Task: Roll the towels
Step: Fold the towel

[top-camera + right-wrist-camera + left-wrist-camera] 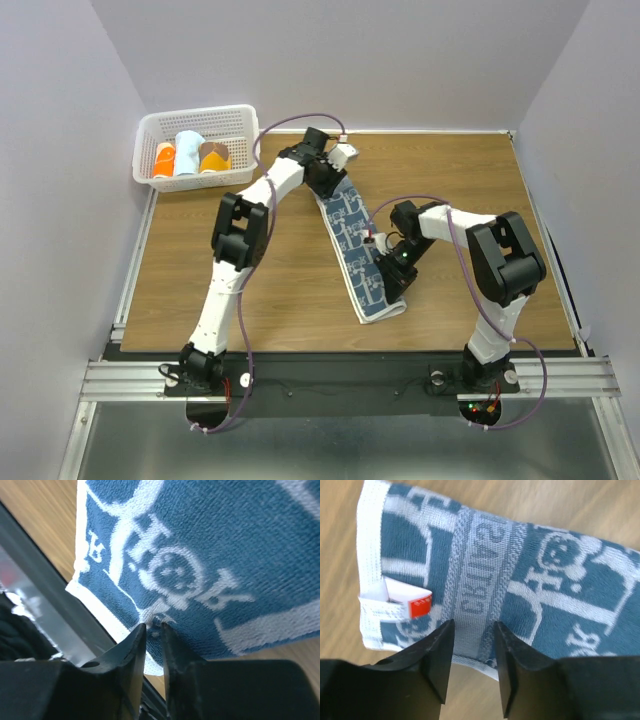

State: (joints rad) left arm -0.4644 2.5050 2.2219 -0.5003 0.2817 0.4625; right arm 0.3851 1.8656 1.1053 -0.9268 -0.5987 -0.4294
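One navy-blue towel (360,255) with pale printed motifs lies flat and unrolled on the wooden table (470,170), running from the far middle towards the near edge. My left gripper (333,183) hovers at its far end. In the left wrist view that gripper (473,625) is open, the towel's edge between the tips and its red tag (419,605) just beyond them, bare wood only further back in the gap. My right gripper (398,280) sits at the towel's right edge near its near end. Its jaws (153,626) stand narrowly open over the towel's (210,545) white hem.
A white plastic basket (195,115) stands at the far left corner, holding rolled cloths: orange (164,158), light blue (188,150) and brown (213,155). A metal rail (350,375) runs along the table's near edge. White walls close in on three sides.
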